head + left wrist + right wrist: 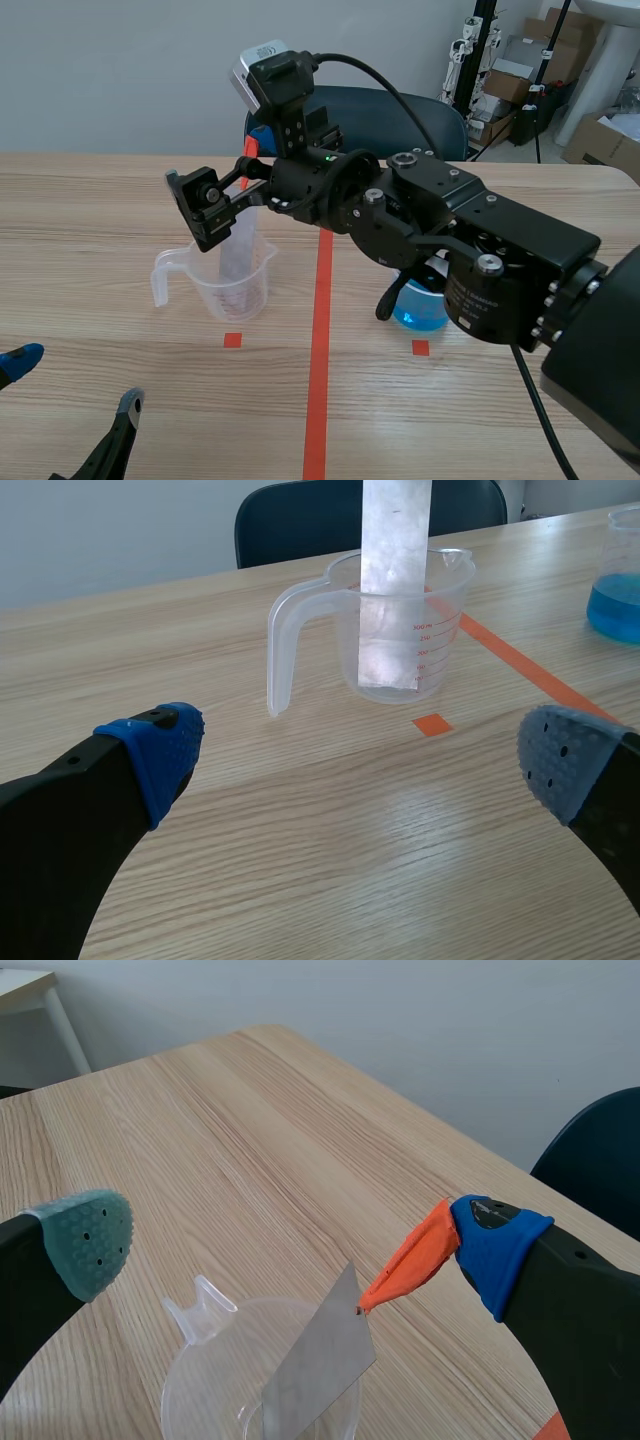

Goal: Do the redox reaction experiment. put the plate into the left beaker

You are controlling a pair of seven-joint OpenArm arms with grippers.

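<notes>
At the far left we see the left gripper [75,382] low over the table [100,220], its jaws spread wide and holding nothing, with one blue pad [160,750] and one grey. We count two beakers. The left beaker [225,285], a clear plastic one with a handle and a spout, stands just left of the single orange-red tape line [320,350]. A red scale [425,650] is printed down its wall, but we cannot read the figures with certainty. The one plate [240,245], a thin grey strip, is inside this beaker, with its lower end at the bottom and its upper end well above the rim. The right gripper [225,180] comes in from the right, past the tape line, and hangs over the left beaker with its fingers far apart. The orange tip of one finger seems to touch the plate's upper corner, and the other finger is clear of the plate. Two tape squares [232,340] lie on the table, one in front of each beaker. The right beaker [420,310], just right of the line and partly hidden by the right arm [500,240], holds blue liquid [615,605]. The white lettering on that arm is too small for us to read. Behind the table are one dark blue chair [420,120] and, further right, several cardboard boxes [520,85] with no legible writing.
</notes>
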